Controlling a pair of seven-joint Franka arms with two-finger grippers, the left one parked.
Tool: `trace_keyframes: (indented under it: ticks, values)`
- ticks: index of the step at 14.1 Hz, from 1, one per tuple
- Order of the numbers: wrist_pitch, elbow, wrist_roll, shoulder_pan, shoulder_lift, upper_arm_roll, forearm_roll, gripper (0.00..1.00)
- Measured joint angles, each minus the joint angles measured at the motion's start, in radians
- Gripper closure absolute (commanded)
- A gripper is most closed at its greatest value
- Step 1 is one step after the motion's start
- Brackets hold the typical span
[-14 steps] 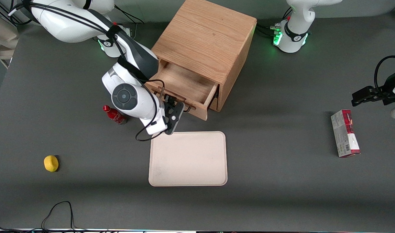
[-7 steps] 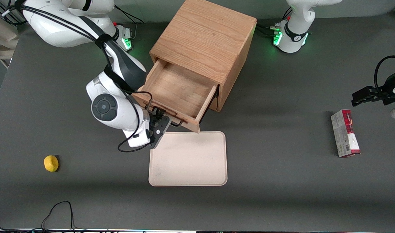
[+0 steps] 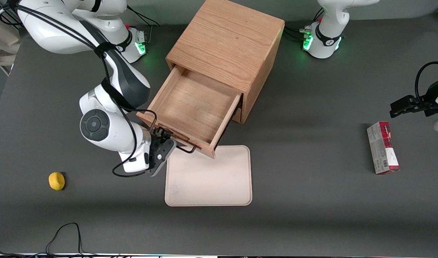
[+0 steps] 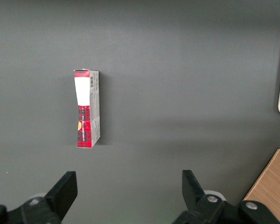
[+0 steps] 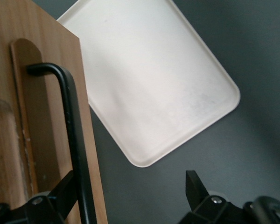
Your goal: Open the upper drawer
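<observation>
1. The upper drawer (image 3: 193,107) is standing pulled well out of the wooden cabinet (image 3: 227,44), its bare inside showing, its front corner hanging over the edge of the cream tray (image 3: 219,179).
2. The claw (image 3: 164,140) is sitting at the drawer's front, nearer the working arm's end, beside the black bar handle (image 5: 72,140).
3. In the right wrist view its fingers (image 5: 198,191) are standing spread apart, the handle running past one finger and not pinched.
4. The tray is lying flat on the dark desk (image 3: 312,197), nearer the front camera than the cabinet.
5. A yellow ball (image 3: 56,180) is resting toward the working arm's end.
6. A red and white carton (image 3: 382,147) is lying toward the parked arm's end.
</observation>
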Motion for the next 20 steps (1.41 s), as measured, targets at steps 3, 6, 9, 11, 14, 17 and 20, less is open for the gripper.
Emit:
trace_keyframes:
  ticks: [3,6,9,11,14,17,20]
  values:
    - [0.000,0.018,0.000,0.000,0.002,-0.011,0.000,0.00]
    - [0.004,0.046,0.000,-0.001,0.003,-0.017,-0.002,0.00]
    - [0.024,0.098,0.000,-0.007,-0.002,-0.046,-0.003,0.00]
    - [-0.038,0.130,0.013,-0.017,-0.034,-0.063,0.010,0.00]
    - [-0.197,0.119,0.086,-0.017,-0.154,-0.204,0.137,0.00]
    - [-0.242,-0.033,0.193,-0.022,-0.340,-0.350,0.181,0.00]
    - [-0.258,-0.256,0.328,-0.023,-0.551,-0.434,0.183,0.00]
